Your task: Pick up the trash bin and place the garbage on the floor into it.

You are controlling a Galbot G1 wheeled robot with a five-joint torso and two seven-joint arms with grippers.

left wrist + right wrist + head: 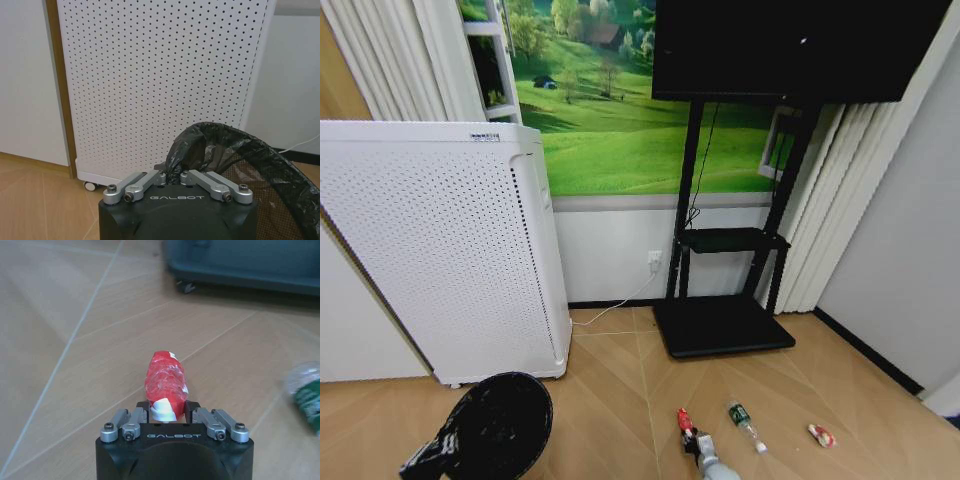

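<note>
Left gripper [173, 176]: it is low at about 7 o'clock in the head view, its fingers pressed together on the bunched black liner at the rim of the trash bin
Trash bin [500, 425]: a round black bin with a mesh wall and a black bag inside, just in front of the white perforated appliance [440, 250], at about 7 o'clock in the head view; I cannot tell if it stands on the wooden floor [610, 380] or is lifted
Right gripper [168, 409]: it is low over the floor at about 6 o'clock in the head view, its fingers closed from both sides on the near end of the red item
Red item [165, 385]: red with a white end, crinkled surface, it lies lengthwise away from the right gripper
Clear bottle [745, 425]: green label, it lies on the floor at about 5 o'clock, near the red item but apart from it
Red-and-white wrapper [821, 435]: on the floor further to the right of the bottle, well apart from the bin
TV stand [720, 325]: black base on wheels, at about 4 o'clock behind the litter, against the wall
</note>
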